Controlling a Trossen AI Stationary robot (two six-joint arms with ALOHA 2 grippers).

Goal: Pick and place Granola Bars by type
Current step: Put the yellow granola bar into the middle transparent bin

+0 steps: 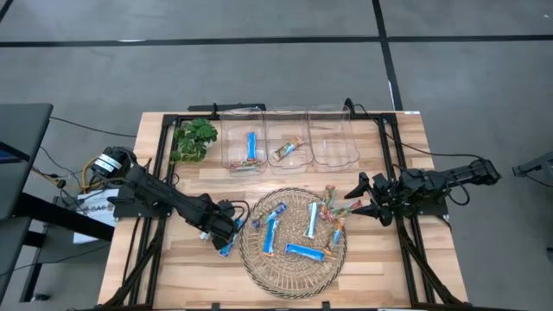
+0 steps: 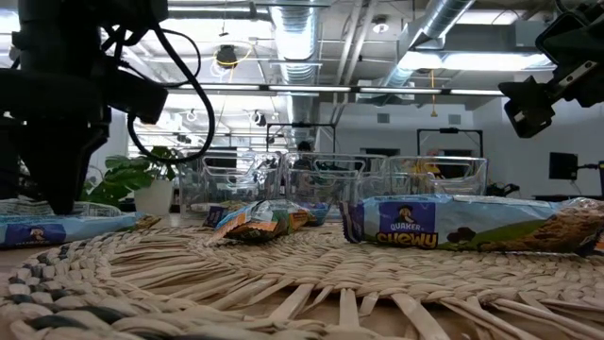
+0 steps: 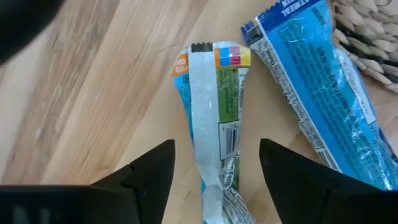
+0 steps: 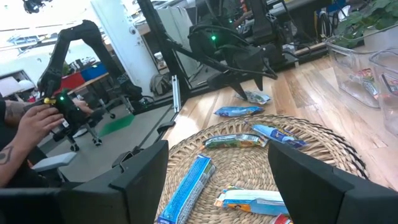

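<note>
While the left gripper (image 1: 226, 239) is sitting low over the tabletop (image 1: 285, 168) just off the woven tray's (image 1: 259, 273) left rim, its fingers (image 3: 147, 174) are standing wide apart, straddling a crumpled bar (image 3: 214, 124) lying on the wood; nothing is clamped, the wrapper is lying loose between the jaws. A second blue bar (image 3: 323, 87) is lying just beside it, just off the tray's edge. Step in hand, as I'm judging it: picking a stray bar off the wood on the left side to sort it. Other Granola Bars (image 1: 298, 226) are lying scattered across the woven tray near the front middle of the tabletop, mostly blue, a few multicoloured ones toward the tray's right rim. Three clear bins (image 1: 288, 138) are lining the back edge; the left bin is holding a blue bar, the middle one a tan bar, the right one is looking bare. The right gripper (image 1: 361, 197) is hovering open and holding nothing beside the tray's right rim. A plant (image 1: 193, 138) is standing near the back left corner. Next move is probably calling for closing squarely on the crumpled bar without catching the neighbour, lifting, then carrying to the matching bin; its type is hard to tell since it's lying seam-up.
</note>
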